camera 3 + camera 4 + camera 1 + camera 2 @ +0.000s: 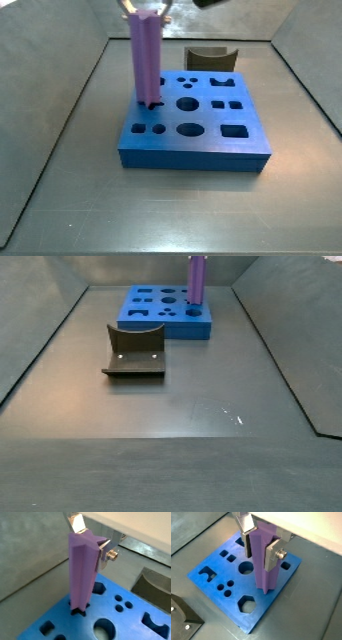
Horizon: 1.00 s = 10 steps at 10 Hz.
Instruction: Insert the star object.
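The star object [83, 567] is a long light purple prism with ridged sides, standing upright in both wrist views [266, 562]. My gripper [90, 542] is shut on its upper part, one silver finger [271, 554] on each side. Its lower end sits at the mouth of the star-shaped hole in the blue block [70, 622], near one edge of the block [271, 604]. In both side views the star object [146, 60] stands tall on the block [194, 150], with the gripper [147, 8] at its top in the first. How deep the end goes is hidden.
The blue block [160, 328] has several other shaped holes. The dark fixture [134, 351] stands on the floor apart from the block, and shows in other views [207, 57] [181, 619]. Grey walls ring the floor.
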Tool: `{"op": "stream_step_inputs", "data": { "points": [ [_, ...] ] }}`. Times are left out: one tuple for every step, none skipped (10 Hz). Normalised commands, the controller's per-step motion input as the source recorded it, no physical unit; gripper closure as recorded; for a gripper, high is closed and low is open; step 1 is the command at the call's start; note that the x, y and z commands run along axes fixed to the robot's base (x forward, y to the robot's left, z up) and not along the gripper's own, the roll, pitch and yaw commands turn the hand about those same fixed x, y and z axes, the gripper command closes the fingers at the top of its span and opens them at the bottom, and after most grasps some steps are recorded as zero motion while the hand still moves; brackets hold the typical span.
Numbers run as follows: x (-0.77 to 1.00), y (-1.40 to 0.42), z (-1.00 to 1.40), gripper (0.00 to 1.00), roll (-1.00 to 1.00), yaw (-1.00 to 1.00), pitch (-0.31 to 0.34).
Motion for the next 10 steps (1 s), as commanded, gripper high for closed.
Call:
{"op": "stream_step_inputs", "data": {
  "points": [
    [0.05, -0.07, -0.38, 1.00, 0.06, -0.01, 0.000],
    [0.01, -0.10, -0.32, 1.00, -0.05, -0.14, -0.050],
    [0.05, -0.10, -0.37, 1.00, -0.04, -0.13, -0.071],
    [0.05, -0.06, -0.42, 1.00, 0.00, -0.09, -0.060],
    [0.00, -0.06, -0.45, 1.00, -0.03, -0.16, -0.074],
    [0.00, -0.04, -0.50, 1.00, 0.00, -0.21, -0.069],
    [-0.06, -0.05, -0.61, 1.00, 0.00, -0.20, -0.087],
    [-0.14, -0.03, -0.65, 1.00, 0.00, -0.07, -0.080],
    [-0.15, -0.04, -0.66, 1.00, 0.06, 0.08, -0.079],
    [-0.22, -0.06, -0.61, 1.00, 0.09, 0.17, -0.067]
  ]
}}
